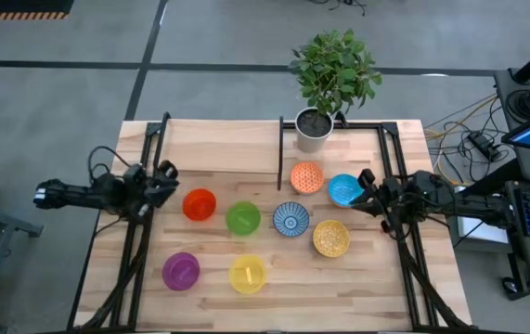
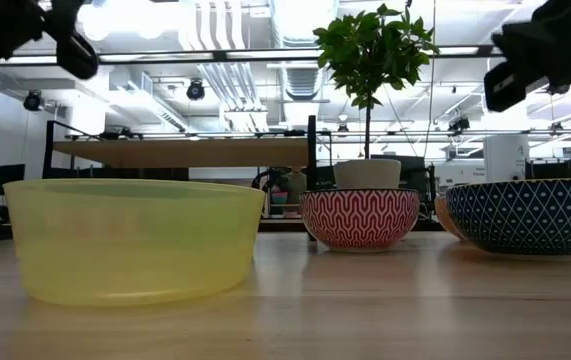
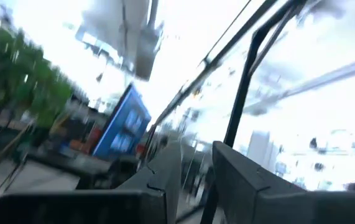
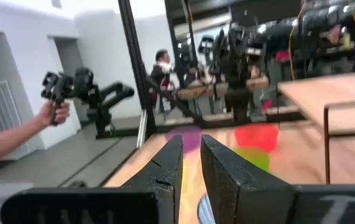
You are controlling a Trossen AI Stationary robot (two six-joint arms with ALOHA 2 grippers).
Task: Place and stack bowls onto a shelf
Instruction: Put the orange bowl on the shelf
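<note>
Eight bowls are spread on the counter [image 1: 357, 288] in front of the shelf [image 1: 223, 139], none placed yet. Left gripper [image 1: 164, 176] and right gripper [image 1: 365, 186] are raised, fingers narrow, empty. Fingers should be widened before one rim is pinched squarely.

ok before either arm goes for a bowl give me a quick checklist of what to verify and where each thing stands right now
1. Eight bowls on the table, none stacked: ok. The light blue bowl sits closest to the right gripper.
2. Shelf free of bowls: ok, as far as the low view shows.
3. Left gripper holds nothing: ok, a narrow gap shows between its fingers.
4. Right gripper holds nothing: ok, fingers slightly apart.
5. Plant pot off the shelf: ok.
</note>
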